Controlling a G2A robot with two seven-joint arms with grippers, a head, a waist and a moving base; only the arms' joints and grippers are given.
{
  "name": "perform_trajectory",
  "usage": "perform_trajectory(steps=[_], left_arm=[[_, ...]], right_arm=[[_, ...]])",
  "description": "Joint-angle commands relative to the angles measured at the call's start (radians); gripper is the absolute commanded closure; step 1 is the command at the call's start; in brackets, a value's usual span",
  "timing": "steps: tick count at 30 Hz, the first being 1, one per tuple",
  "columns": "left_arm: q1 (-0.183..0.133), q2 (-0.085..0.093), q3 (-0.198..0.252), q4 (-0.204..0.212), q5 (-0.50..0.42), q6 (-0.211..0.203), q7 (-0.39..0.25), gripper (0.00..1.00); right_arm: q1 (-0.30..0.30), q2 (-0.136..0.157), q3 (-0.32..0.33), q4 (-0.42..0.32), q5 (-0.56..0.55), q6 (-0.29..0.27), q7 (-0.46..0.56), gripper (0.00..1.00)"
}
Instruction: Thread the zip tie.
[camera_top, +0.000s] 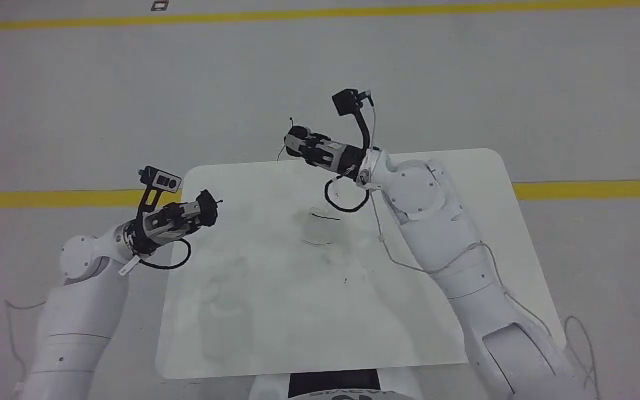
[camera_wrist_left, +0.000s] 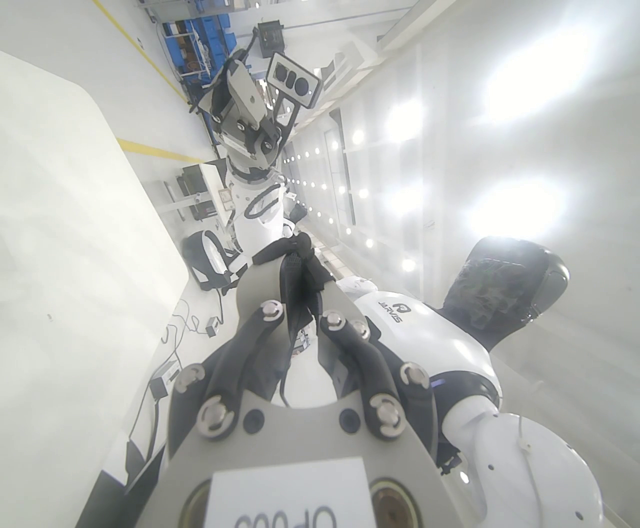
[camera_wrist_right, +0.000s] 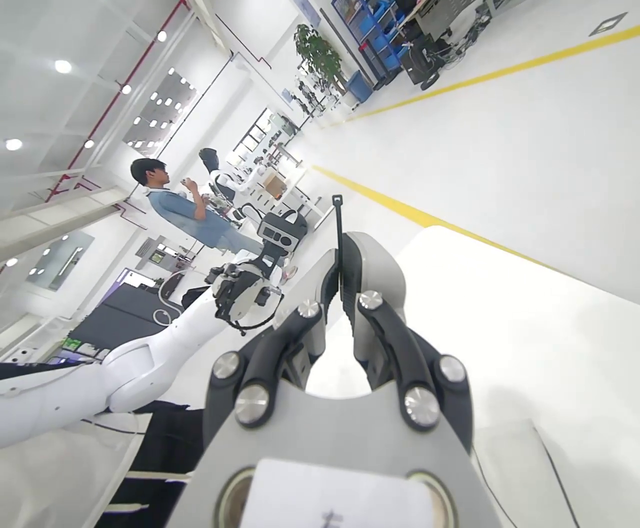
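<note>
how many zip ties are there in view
1 certain: the zip tie clamped in the right gripper, head sticking out beyond it. A black strip in the left gripper may be a second.

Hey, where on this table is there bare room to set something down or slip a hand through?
The near half of the table is bare, bordered on one side by the right arm. It is crowded at the far edge, where the right gripper holds the zip tie, and at the left edge by the left gripper.
</note>
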Motion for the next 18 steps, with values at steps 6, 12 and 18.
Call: perform_trajectory(steps=[6, 12, 18], left_arm=[[-0.069, 0.021, 0.031, 0.030, 0.065, 0.104, -0.005, 1.00], [-0.148, 0.044, 0.095, 0.080, 0.065, 0.109, -0.005, 1.00], [-0.177, 0.051, 0.129, 0.098, 0.063, 0.094, -0.005, 1.00]], right_arm=[[0.007, 0.020, -0.043, -0.092, -0.085, 0.000, -0.073, 1.00], [0.088, 0.060, -0.148, -0.114, -0.210, 0.000, -0.192, 1.00], [0.107, 0.073, -0.184, -0.092, -0.222, 0.000, -0.276, 1.00]])
